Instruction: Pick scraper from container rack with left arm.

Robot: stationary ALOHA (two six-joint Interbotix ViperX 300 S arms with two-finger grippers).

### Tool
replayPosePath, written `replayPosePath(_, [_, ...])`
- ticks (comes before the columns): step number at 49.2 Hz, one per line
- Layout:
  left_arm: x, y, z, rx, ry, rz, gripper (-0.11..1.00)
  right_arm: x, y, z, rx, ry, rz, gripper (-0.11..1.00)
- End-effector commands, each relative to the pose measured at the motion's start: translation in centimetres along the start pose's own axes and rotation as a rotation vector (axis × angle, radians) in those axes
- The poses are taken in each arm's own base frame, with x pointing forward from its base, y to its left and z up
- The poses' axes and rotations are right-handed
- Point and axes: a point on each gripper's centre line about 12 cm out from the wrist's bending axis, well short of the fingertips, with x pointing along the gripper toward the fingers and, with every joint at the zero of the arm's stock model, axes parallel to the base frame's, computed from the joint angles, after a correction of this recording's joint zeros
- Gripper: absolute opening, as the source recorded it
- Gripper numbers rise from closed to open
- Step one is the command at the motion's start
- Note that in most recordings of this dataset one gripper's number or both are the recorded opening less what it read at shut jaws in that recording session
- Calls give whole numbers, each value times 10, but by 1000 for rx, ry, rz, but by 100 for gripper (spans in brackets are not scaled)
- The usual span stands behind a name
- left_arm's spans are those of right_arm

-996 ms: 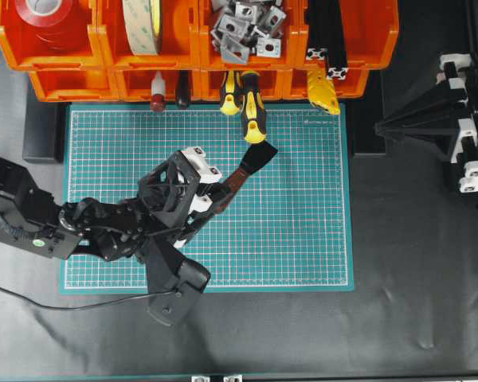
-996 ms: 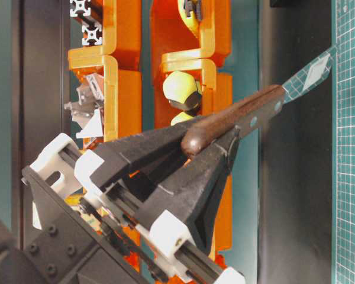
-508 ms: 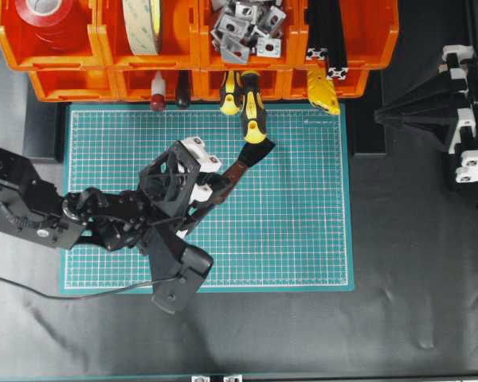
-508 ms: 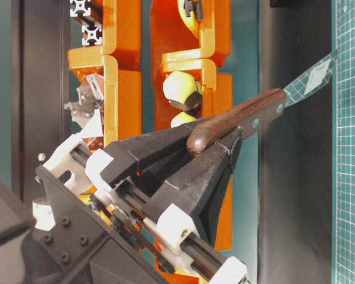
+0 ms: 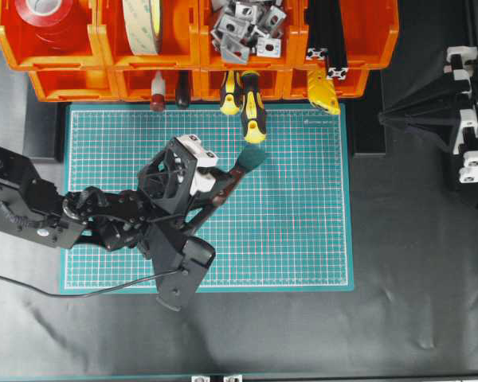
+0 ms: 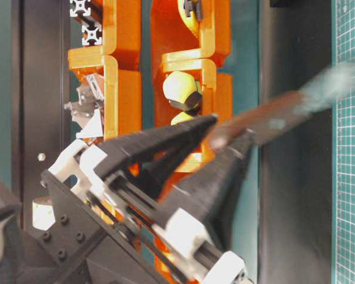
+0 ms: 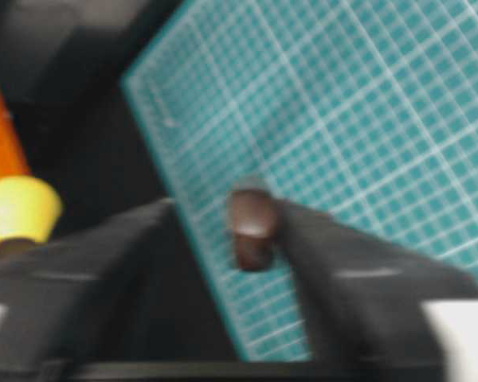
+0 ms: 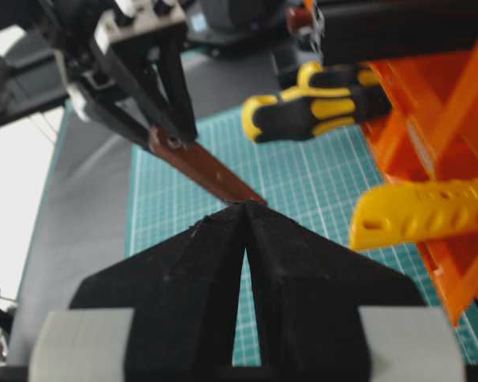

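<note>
The left gripper stands with its jaws parted, the scraper between them (blurred at table level) — handle end against one finger, blade angled out over the green mat. Behind stands the rack. The right gripper is pressed closed, well apart.

Wooden-handled scraper, seemingly tilted, above mat.

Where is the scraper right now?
In the overhead view the scraper is over the green mat, left of centre, between the left gripper's fingers, its blade just below the yellow-handled screwdrivers.
</note>
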Motion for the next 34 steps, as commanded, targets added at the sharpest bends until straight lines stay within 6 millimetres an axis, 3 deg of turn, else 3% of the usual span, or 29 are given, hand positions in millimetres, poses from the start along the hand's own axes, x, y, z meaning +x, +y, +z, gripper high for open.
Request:
replayPosePath(1, [-11, 11, 5, -27, -24, 24, 64, -1, 2, 10, 5, -12, -2, 0])
replayPosePath(5, [-11, 10, 4, -49, -6, 27, 83, -2, 1, 10, 6, -9, -7, 0])
replayPosePath(9, [-13, 8, 0, -107, 32, 35, 91, -3, 0, 9, 7, -5, -12, 0])
replayPosePath(19, [-24, -7, -14, -391, 163, 85, 89, -4, 0, 7, 9, 19, -20, 0])
replayPosePath(34, [-42, -39, -16, -873, 135, 81, 89, -5, -3, 2, 14, 51, -34, 0])
